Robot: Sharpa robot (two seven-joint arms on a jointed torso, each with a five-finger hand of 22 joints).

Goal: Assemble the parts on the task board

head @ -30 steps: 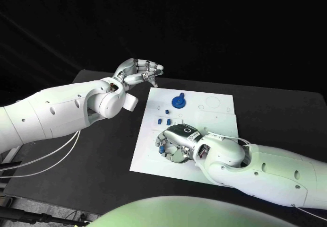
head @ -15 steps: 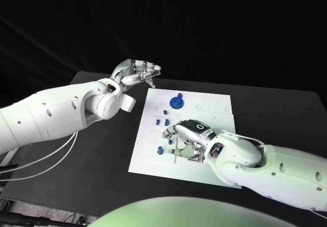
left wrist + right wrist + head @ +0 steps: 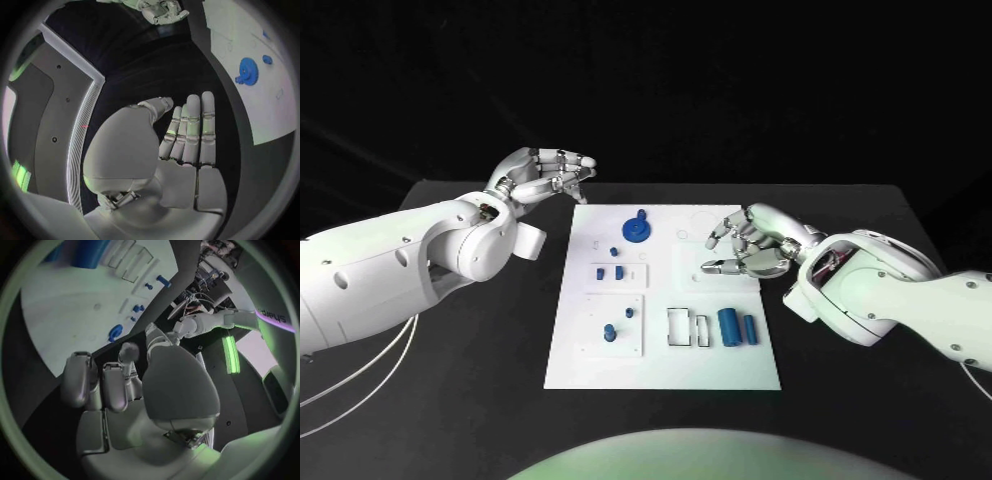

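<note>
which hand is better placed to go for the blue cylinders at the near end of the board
Probably the right hand: it hangs over the task board's right side, empty, nearer the blue cylinders. The left hand hovers beyond the board's far left corner.

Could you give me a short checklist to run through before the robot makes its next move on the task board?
1. Right hand free to grasp: ok, it holds nothing and hovers over the right side of the task board.
2. Left hand clear of the parts: ok, it is raised beyond the board's far left corner, fingers curled and empty.
3. Two blue cylinders reachable: ok, they lie side by side on the board, uncovered.
4. Blue gear seated: cannot tell.
5. Small blue pegs fully inserted: cannot tell.
6. Board square on the table: ok, it lies flat.
</note>
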